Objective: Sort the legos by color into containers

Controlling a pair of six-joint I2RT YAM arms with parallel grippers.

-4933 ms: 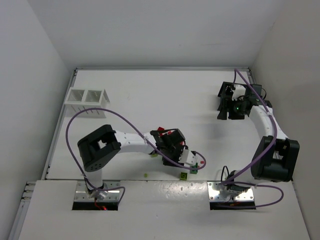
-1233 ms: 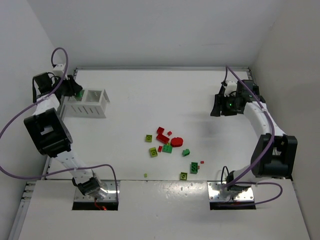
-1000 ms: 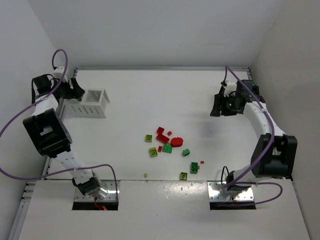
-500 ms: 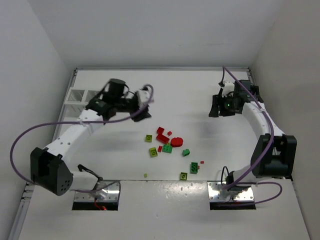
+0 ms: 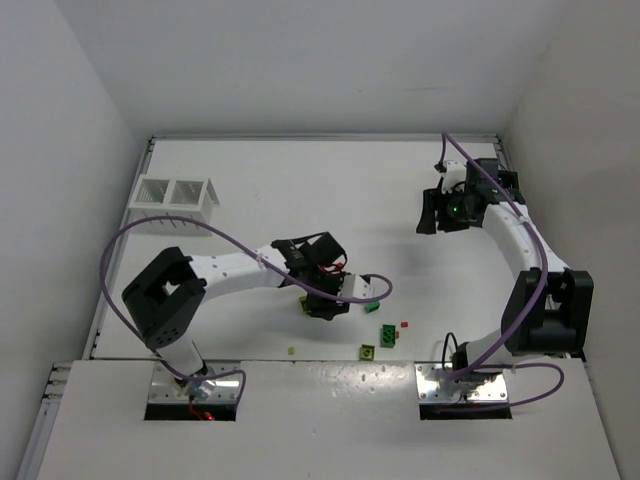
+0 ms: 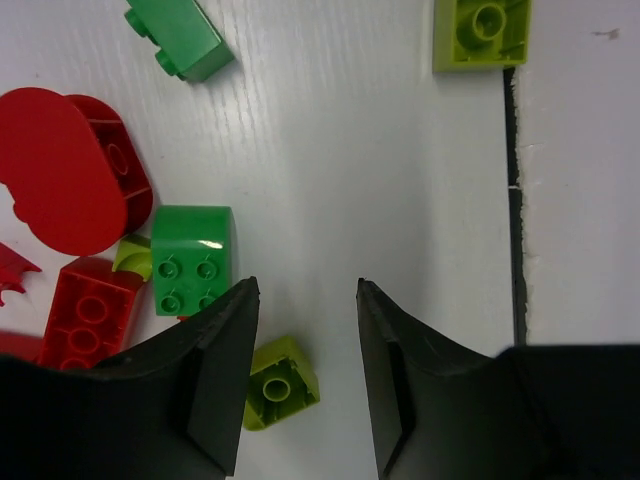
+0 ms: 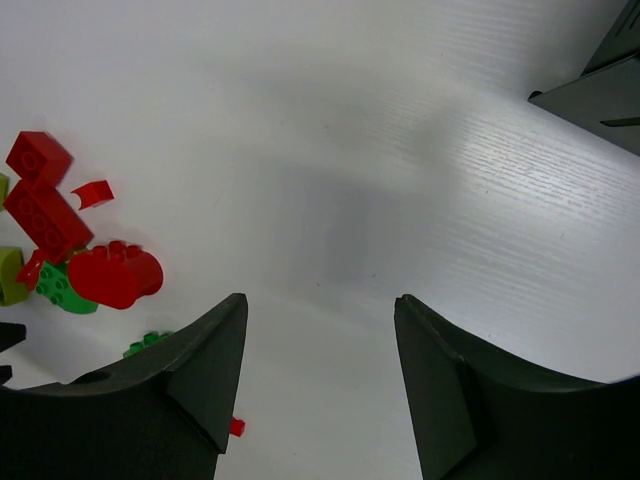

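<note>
The legos lie in a loose pile mid-table, and my left gripper (image 5: 325, 300) hangs right over them. In the left wrist view the left gripper (image 6: 305, 285) is open. A yellow-green brick (image 6: 280, 385) lies on the table between its fingers, close to the left finger (image 6: 215, 370). Beside that finger are a green brick (image 6: 190, 258), the flat round red piece (image 6: 60, 170) and a red brick (image 6: 90, 310). The white container (image 5: 175, 193) stands at the far left. My right gripper (image 7: 320, 298) is open and empty above bare table, with a corner of the black container (image 7: 600, 90) beside it.
More bricks lie apart from the pile: a green one (image 5: 386, 334), a yellow-green one (image 5: 369, 351), a small red bit (image 5: 405, 324) and a tiny bit (image 5: 291, 350) near the front seam. Another yellow-green brick (image 6: 480, 30) sits by that seam (image 6: 512, 150). Walls close the table's far and side edges.
My left arm has swung from the white container to the pile and come down over the yellow-green brick, its jaws narrower than before. The right arm has barely moved.
</note>
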